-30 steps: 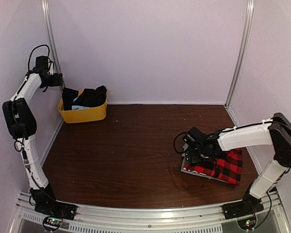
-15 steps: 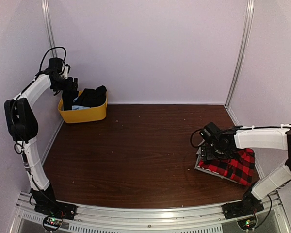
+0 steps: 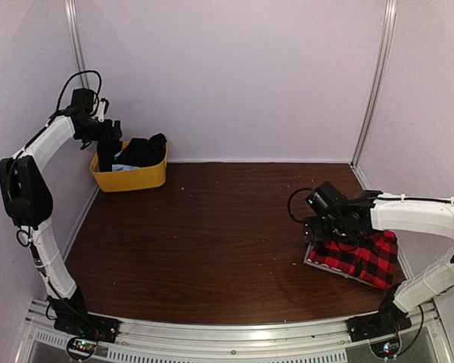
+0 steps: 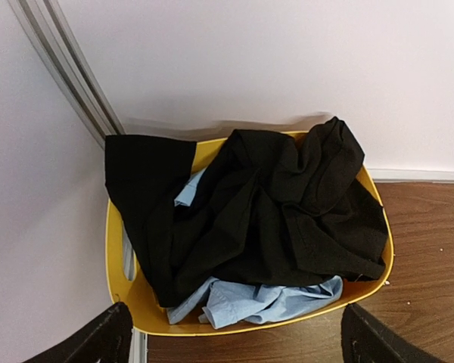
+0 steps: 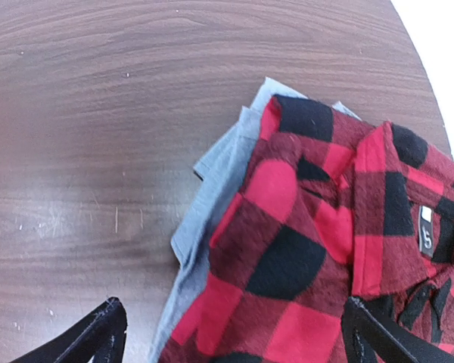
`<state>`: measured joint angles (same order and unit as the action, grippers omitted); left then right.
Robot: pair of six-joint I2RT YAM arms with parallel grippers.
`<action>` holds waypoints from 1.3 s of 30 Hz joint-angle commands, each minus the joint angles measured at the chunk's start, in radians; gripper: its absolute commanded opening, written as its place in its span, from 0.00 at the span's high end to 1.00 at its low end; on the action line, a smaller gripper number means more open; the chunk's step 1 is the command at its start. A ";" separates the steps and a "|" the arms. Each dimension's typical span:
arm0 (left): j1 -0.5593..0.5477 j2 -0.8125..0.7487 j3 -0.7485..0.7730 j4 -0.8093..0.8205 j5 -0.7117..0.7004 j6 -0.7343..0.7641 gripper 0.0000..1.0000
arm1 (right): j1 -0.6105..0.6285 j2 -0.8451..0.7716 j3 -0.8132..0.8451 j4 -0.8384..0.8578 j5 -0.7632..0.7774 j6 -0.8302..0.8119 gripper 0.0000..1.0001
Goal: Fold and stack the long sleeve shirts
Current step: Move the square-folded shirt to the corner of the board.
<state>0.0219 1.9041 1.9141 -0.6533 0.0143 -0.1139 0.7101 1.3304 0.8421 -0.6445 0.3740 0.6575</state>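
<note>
A crumpled plain black long sleeve shirt (image 4: 265,212) fills the yellow bin (image 4: 147,314) at the back left, lying on light blue cloth (image 4: 272,299). My left gripper (image 4: 238,336) hovers open above the bin's near rim; from above, the left gripper (image 3: 107,144) hangs over the bin's (image 3: 132,180) left end. The red-and-black plaid shirt (image 5: 325,249) lies folded on a grey folded garment (image 5: 212,204) at the right. My right gripper (image 5: 231,333) is open just above that stack's left edge, holding nothing. From above, the right gripper (image 3: 333,228) is at the plaid shirt's (image 3: 363,259) far-left corner.
Pale walls and metal corner posts (image 3: 79,60) close in the bin. The stack lies close to the right wall (image 3: 416,189). Brown wooden tabletop (image 3: 212,227) stretches between the bin and the stack.
The left arm swung from the wall to over the bin's left end. The plaid stack and the right gripper shifted right, then the gripper rose slightly.
</note>
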 commanded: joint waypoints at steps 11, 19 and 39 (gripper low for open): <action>-0.019 -0.044 -0.056 0.027 0.073 -0.027 0.02 | -0.020 0.303 0.128 0.003 -0.013 -0.080 0.14; -0.019 -0.078 -0.115 0.043 0.108 -0.044 0.02 | -0.018 0.173 -0.046 -0.065 -0.117 0.057 0.20; -0.057 -0.196 -0.242 0.110 0.174 -0.077 0.02 | -0.069 -0.351 -0.124 -0.164 -0.055 0.267 0.00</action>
<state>-0.0238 1.7271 1.6867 -0.5964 0.1638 -0.1761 0.6838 1.0615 0.6975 -0.7673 0.2668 0.8734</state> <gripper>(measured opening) 0.976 0.996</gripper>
